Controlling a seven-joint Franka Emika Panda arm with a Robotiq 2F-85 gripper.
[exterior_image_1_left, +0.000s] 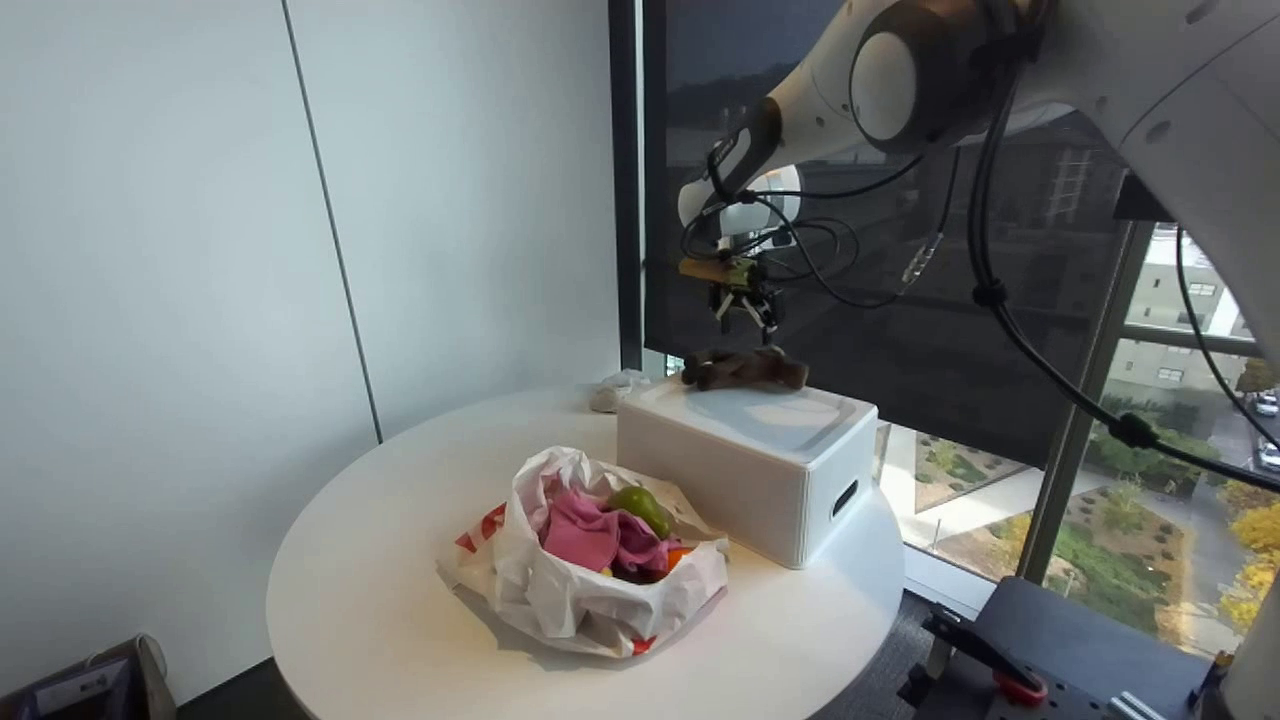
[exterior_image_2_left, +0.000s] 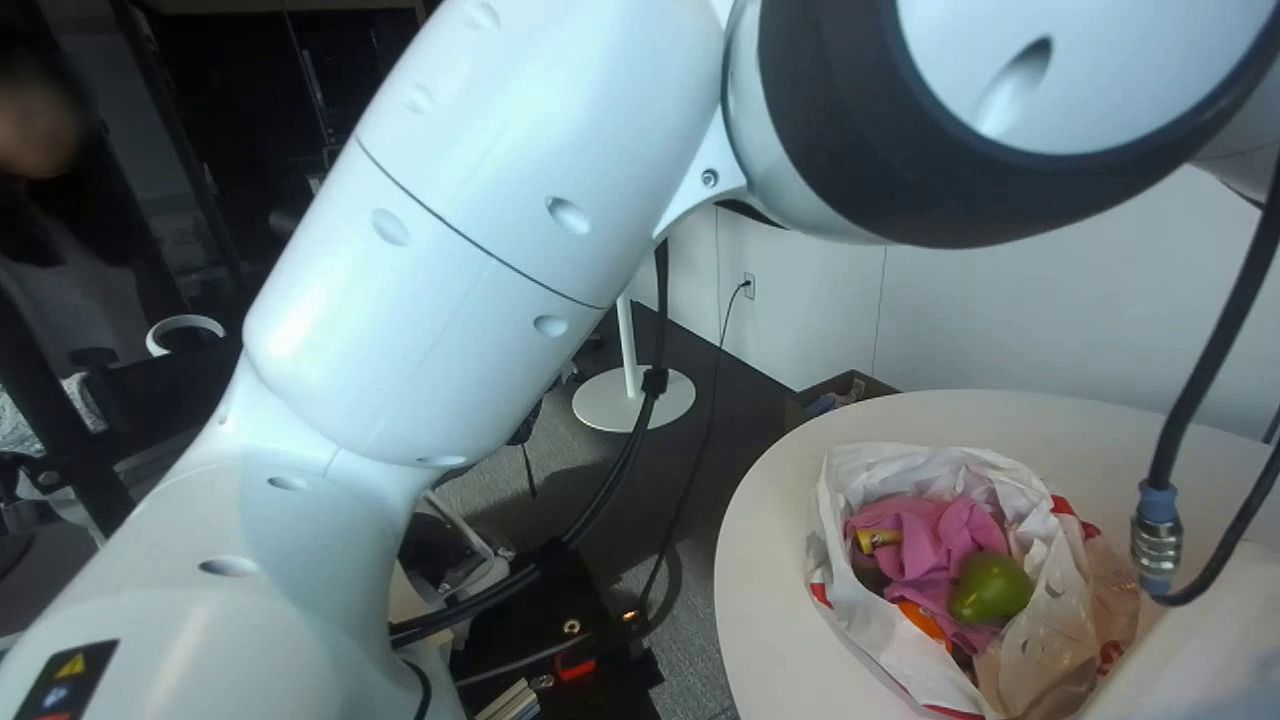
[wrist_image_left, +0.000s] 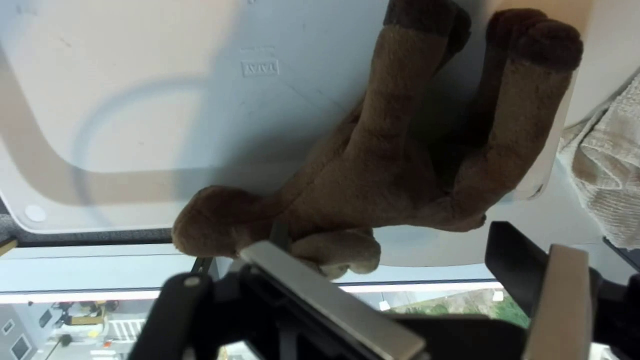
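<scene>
My gripper (exterior_image_1_left: 746, 322) is open and empty. It hangs fingers down just above a brown plush toy animal (exterior_image_1_left: 745, 370). The toy lies on its side on the lid of a white box (exterior_image_1_left: 710, 480). In the wrist view the toy (wrist_image_left: 380, 185) has two dark-tipped legs pointing up the picture and its head to the left. The jaws (wrist_image_left: 392, 237) stand wide apart there; one fingertip overlaps the toy near its neck, and the other is beyond its body. I cannot tell whether the fingertip touches it. In an exterior view the gripper and toy are out of view.
A white plastic bag (exterior_image_1_left: 550, 600) on the round white table (exterior_image_1_left: 360, 560) holds a pink cloth (exterior_image_1_left: 580, 530), a green fruit (exterior_image_1_left: 640, 508) and orange and yellow items. A pale crumpled cloth (exterior_image_1_left: 615, 392) lies behind the box. A window with a dark blind (exterior_image_1_left: 900, 290) is behind.
</scene>
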